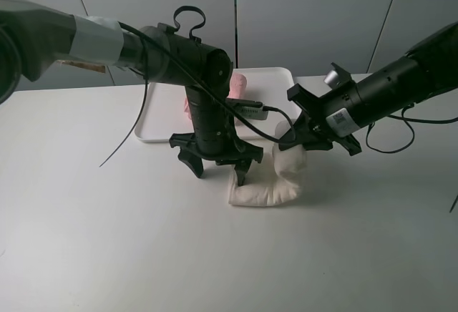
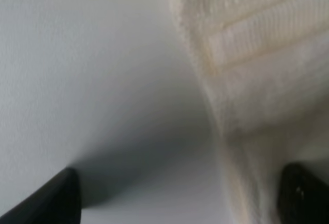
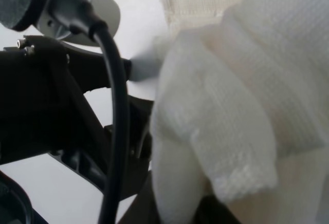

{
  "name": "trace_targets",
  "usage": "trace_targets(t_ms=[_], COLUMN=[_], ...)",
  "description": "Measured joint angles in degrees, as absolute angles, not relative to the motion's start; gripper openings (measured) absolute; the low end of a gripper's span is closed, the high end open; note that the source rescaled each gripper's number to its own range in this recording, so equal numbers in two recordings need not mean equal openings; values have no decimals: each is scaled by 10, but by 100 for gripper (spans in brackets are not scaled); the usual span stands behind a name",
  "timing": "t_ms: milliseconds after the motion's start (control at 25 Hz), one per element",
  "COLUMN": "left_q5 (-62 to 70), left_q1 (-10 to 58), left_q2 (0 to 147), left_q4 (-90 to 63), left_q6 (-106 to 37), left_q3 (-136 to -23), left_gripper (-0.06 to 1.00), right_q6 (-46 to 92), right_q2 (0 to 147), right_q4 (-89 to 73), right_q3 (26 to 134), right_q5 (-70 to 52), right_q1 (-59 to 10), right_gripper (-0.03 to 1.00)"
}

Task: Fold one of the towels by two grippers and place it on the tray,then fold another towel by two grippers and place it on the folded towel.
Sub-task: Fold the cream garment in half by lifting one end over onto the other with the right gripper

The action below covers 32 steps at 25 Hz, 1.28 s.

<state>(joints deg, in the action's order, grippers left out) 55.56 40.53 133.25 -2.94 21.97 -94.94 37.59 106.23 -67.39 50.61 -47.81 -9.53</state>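
Beside the white plastic tray (image 1: 154,127) | cream terry towel (image 1: 266,194) lies sideways | right hand (image 1: 304,144) is pinching its raised end | left hand (image 1: 218,167) is splayed, empty, over the flat end

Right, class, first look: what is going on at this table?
A white towel is being worked on the table. The right end effector has pinched one end and holds it raised, so the cloth bunches beneath it. The left end effector is open, fingers down at the towel's other corner, not gripping it. A pink towel already lies on the tray behind.
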Motion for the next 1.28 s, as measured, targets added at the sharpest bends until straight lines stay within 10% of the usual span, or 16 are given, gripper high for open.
trace_targets(t_ms=[1280], left_q5=[555], left_q1=[405], left_q2=[1333], left_q4=[-29], left_q6=[209], left_q3=[-949], left_gripper=[99], right_q6=[615], right_q2=[1136], right_q4=[-901], right_q3=[444], right_q5=[-521], right_q1=[-93], right_gripper=[5])
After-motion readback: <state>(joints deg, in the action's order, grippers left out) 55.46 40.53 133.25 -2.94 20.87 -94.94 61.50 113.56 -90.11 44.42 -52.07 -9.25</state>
